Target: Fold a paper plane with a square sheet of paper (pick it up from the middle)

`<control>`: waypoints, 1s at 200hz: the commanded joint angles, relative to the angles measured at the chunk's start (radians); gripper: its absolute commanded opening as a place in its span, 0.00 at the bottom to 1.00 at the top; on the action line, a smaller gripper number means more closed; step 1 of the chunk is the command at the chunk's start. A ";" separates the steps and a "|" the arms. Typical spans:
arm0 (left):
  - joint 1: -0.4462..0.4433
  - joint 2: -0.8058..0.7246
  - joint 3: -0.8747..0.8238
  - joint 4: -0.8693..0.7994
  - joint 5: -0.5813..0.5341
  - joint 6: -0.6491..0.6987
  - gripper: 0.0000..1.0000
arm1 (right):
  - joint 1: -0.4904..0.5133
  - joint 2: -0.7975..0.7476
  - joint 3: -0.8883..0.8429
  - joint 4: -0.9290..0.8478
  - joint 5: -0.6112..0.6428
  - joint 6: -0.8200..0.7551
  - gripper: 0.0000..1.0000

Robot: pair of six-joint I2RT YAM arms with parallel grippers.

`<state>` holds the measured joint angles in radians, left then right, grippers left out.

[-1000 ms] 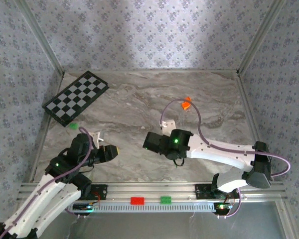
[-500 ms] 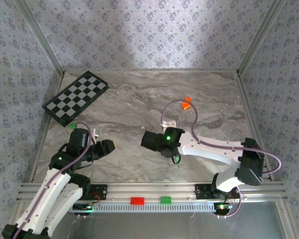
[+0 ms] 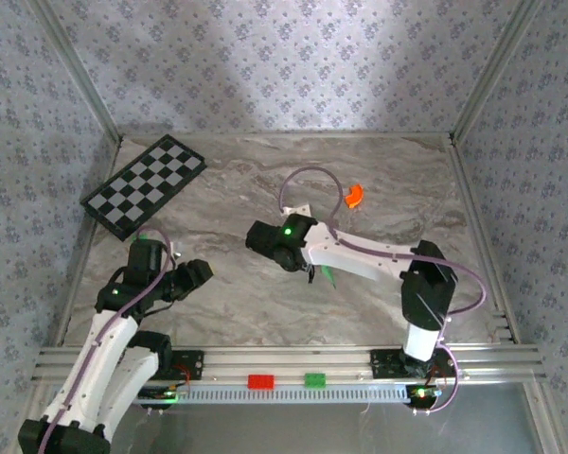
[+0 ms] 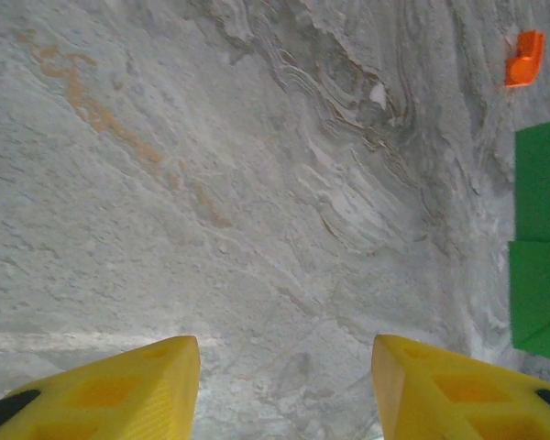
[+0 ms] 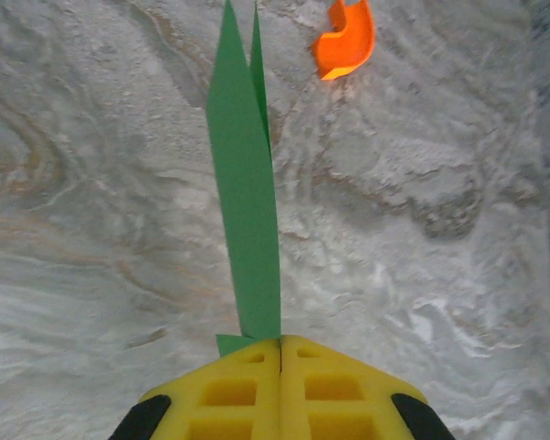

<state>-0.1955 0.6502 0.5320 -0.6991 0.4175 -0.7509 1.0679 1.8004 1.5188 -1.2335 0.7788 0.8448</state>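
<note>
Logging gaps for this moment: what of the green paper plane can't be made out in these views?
Right wrist view: the paper plane has its rear end hidden between the fingers of the shut right gripper; its tip meets the top edge.
Top external view: the right arm covers it, leaving a green sliver.
Left wrist view: the frame's right edge cuts it off, so its outline is unclear.

Matte green paper plane [image 5: 247,211], smooth marble-look tabletop [image 5: 422,229]
</note>
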 commanded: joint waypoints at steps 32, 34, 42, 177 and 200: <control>0.011 0.010 0.077 -0.028 -0.159 0.034 0.54 | 0.063 0.185 0.037 -0.025 0.051 -0.070 0.03; 0.011 0.012 0.080 -0.029 -0.163 0.033 0.54 | 0.065 0.191 0.039 -0.017 0.043 -0.075 0.03; 0.011 0.024 0.094 -0.033 -0.173 0.036 0.54 | 0.073 0.215 0.042 0.032 0.000 -0.101 0.03; -0.025 0.240 0.105 0.233 0.145 0.056 0.50 | -0.217 -0.182 -0.636 1.241 -1.030 -0.025 0.40; -0.152 0.362 0.127 0.286 0.128 0.065 0.48 | -0.287 -0.242 -0.777 1.320 -1.096 0.007 0.18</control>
<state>-0.2523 0.9226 0.6529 -0.5358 0.4576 -0.6922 0.8288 1.6032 0.8566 -0.0807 -0.1612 0.7937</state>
